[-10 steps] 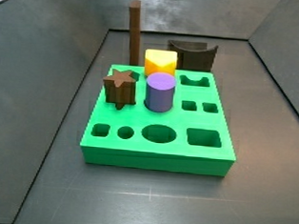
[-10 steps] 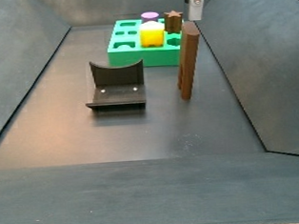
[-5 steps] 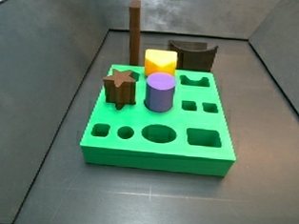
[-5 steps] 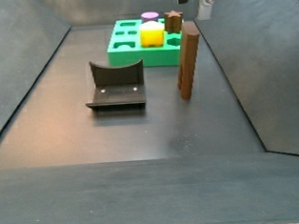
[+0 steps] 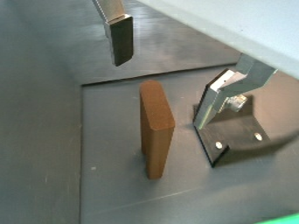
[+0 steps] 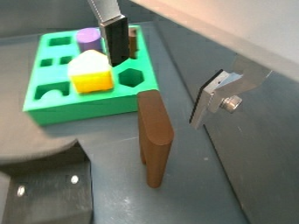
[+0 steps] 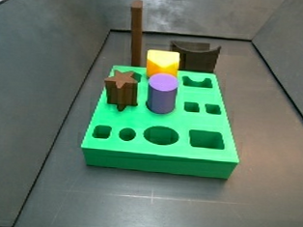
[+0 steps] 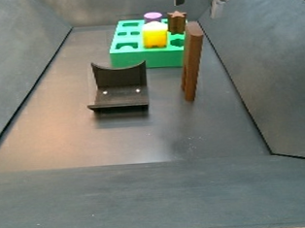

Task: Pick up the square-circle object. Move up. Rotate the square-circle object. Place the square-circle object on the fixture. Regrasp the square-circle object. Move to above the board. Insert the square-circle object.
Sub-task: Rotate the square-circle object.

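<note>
Pincer [image 5: 176,66] released, empty, fingers [image 5: 121,39] spread wide, hovering above square-circle object [image 5: 156,128]. Object stands upright on floor, untouched, between fixture [image 8: 119,86] and side wall, near green board [image 8: 144,46].

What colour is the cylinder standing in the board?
Purple; the cylinder shows best in a side view. The gripper hangs open above the square-circle object.

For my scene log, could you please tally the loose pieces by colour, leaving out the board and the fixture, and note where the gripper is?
Brown: 2, the square-circle object and the star-shaped peg
Yellow: 1, the block
Purple: 1, the cylinder
Total: 4
The gripper is open above the square-circle object, holding nothing.
</note>
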Motion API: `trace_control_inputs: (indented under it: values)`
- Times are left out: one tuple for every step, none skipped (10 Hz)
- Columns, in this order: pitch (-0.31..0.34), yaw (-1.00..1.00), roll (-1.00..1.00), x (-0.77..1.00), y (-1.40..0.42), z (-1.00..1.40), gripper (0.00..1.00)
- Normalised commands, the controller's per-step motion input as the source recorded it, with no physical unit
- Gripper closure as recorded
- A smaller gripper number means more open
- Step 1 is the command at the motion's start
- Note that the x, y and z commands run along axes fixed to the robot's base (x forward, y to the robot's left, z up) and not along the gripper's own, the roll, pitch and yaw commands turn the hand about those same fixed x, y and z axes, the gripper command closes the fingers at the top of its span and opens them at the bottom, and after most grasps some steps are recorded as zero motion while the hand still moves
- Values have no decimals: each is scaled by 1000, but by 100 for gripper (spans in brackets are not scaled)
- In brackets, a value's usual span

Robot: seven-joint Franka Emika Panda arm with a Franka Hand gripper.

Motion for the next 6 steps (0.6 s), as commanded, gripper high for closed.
trace_control_inputs:
  values:
    - [21, 1000, 5, 20, -2, -13, 0]
    - [22, 1000, 6, 20, -2, -13, 0]
    - [24, 1000, 6, 21, -2, -13, 0]
    - [26, 1000, 7, 21, -2, -12, 0]
    - [29, 1000, 7, 21, -2, -12, 0]
    - [33, 1000, 8, 21, -2, -12, 0]
